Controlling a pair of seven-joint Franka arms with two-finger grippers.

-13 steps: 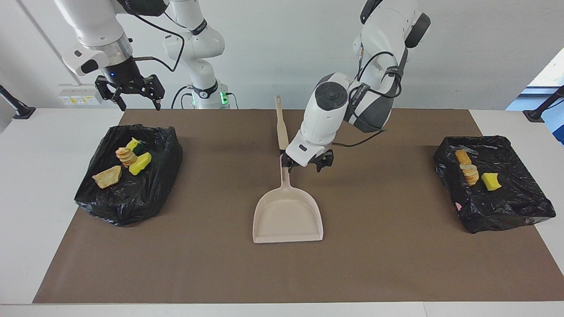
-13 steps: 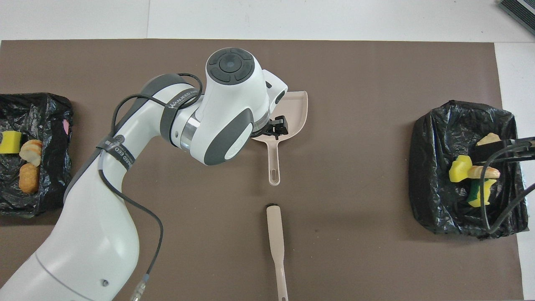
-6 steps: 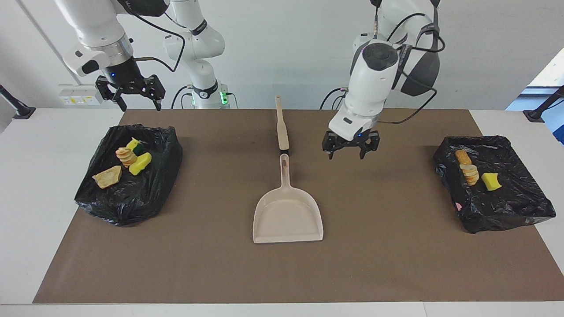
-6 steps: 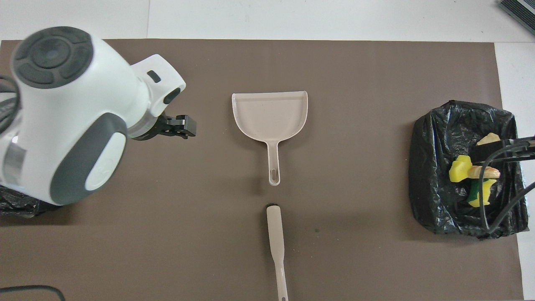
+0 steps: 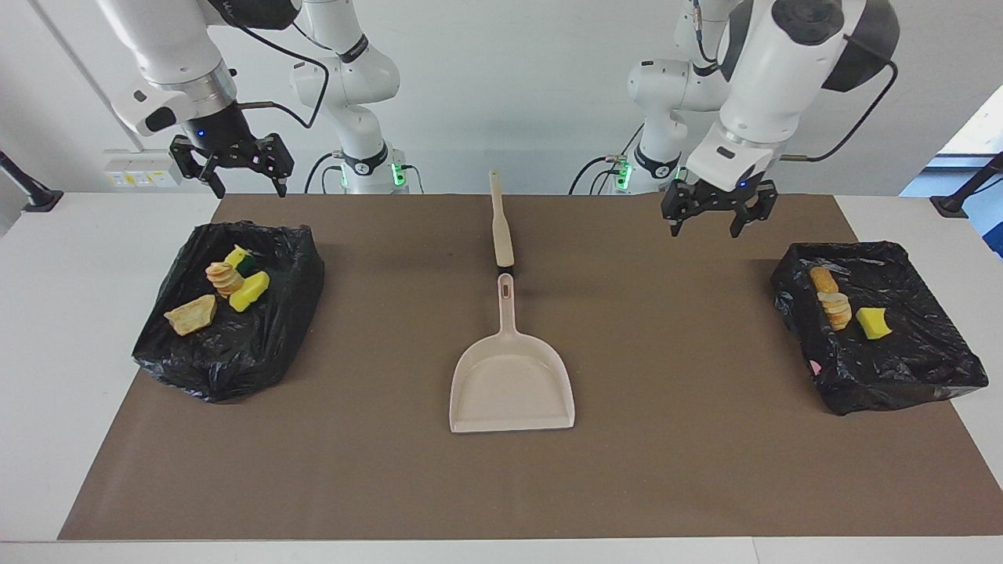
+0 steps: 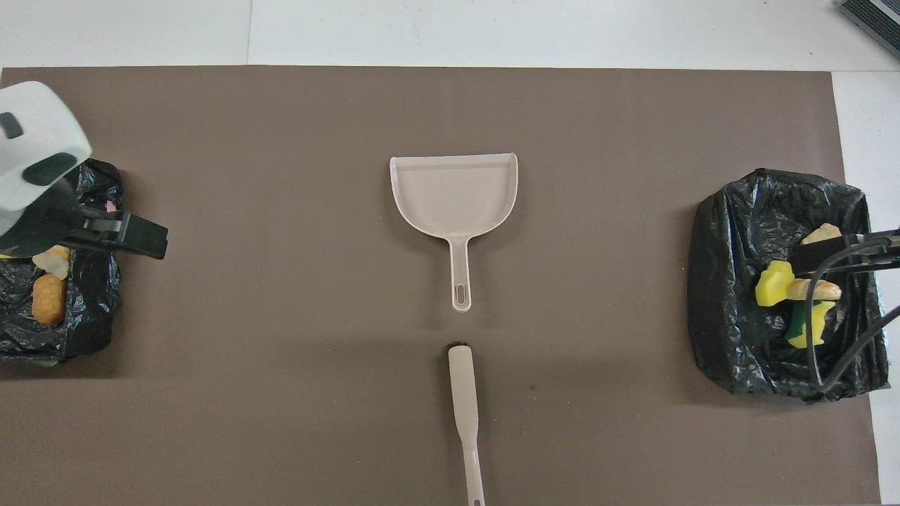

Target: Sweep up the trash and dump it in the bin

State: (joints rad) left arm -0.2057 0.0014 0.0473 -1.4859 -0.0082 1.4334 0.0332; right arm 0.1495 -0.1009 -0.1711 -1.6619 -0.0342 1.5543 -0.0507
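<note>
brown mat (image 5: pixel 674 439), scraps (image 5: pixel 227 286) binned

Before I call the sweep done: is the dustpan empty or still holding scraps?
Empty. The dustpan lies flat on the mat, its beige tray bare in both views.

Even, bright light falls from above; the white wall and table edges (image 5: pixel 47 329) look nearly washed out. Shadows on the brown mat (image 5: pixel 674 470) are soft and faint, darkest beside the bins. The black bin liners (image 5: pixel 235 345) carry small glints. Both views are sharp, without visible blur or edge bending.
</note>
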